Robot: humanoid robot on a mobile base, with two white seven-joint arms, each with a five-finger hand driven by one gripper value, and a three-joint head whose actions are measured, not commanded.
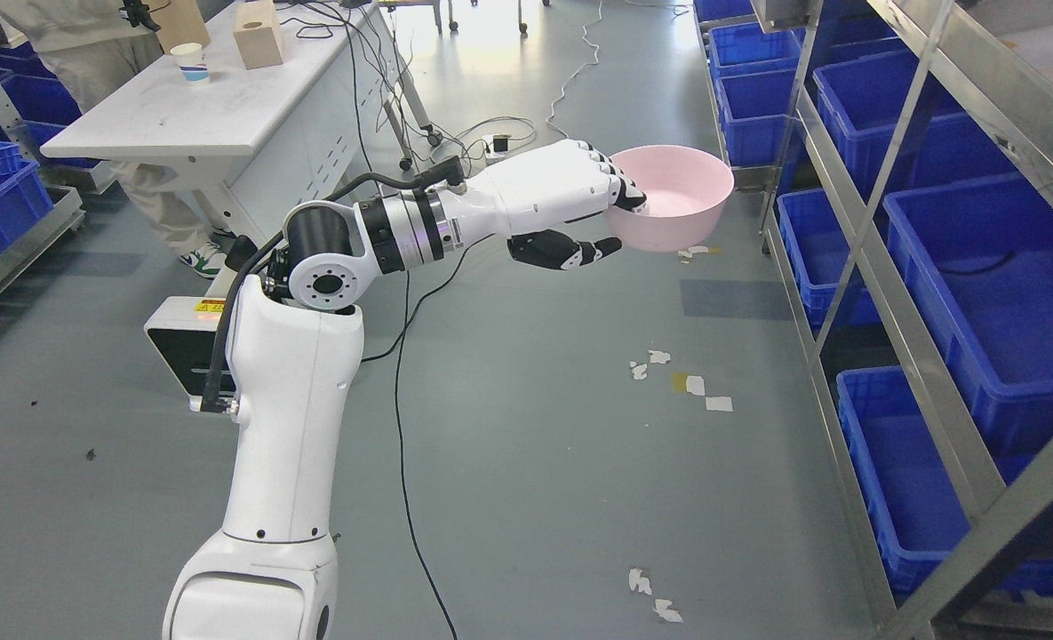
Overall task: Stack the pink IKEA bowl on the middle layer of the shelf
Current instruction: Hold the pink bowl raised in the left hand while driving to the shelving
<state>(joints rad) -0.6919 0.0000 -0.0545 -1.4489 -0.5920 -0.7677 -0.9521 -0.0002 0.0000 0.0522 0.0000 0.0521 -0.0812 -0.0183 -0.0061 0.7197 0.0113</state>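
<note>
White casing filled your near view as the left arm (291, 418) rose from the bottom edge left of the middle, bent at its black elbow joint and reached toward the upper right. Black cable (406, 444) trailed over the grey floor (535, 462) beside it, with torn paper scraps (690, 384) scattered further right. Steel shelving (899, 320) ran along your right, its tiers loaded with blue bins (1006, 302). At mid-distance your left hand (579, 200) gripped the pink bowl (677, 196) by its near rim, fingers over the edge and thumb beneath, holding it upright in the air above the floor, just left of the shelving. Beyond, a white table (224, 98) carried a paper cup (190, 62) and a wooden block (258, 34), with a person (91, 44) standing behind it.
</note>
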